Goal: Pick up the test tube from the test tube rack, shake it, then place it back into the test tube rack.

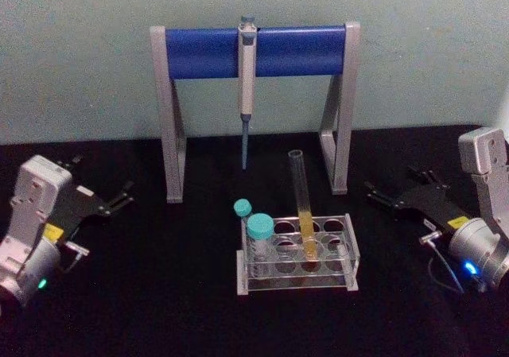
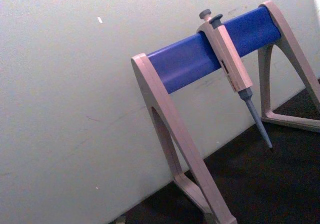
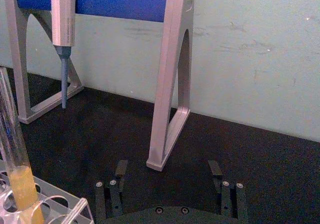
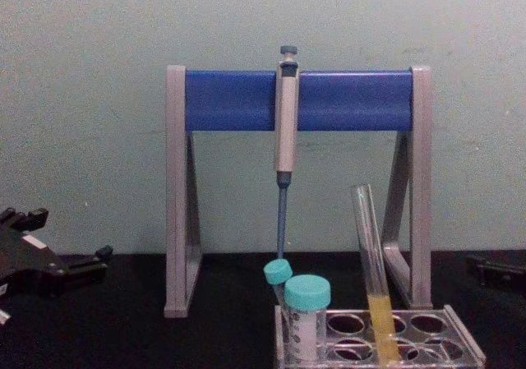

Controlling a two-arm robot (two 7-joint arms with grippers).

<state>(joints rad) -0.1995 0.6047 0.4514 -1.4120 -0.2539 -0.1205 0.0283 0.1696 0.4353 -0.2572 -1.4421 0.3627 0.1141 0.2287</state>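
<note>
Your right gripper (image 1: 380,195), jaws wide and empty, sits nearer the test tube (image 1: 303,214), which leans nearly upright in the test tube rack (image 1: 350,250), toward your left

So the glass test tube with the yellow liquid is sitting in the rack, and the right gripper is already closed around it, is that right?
Not quite. The test tube does stand in the test tube rack, but the right gripper is open and well off to the rack's right, touching nothing. The head view shows the gap.
</note>
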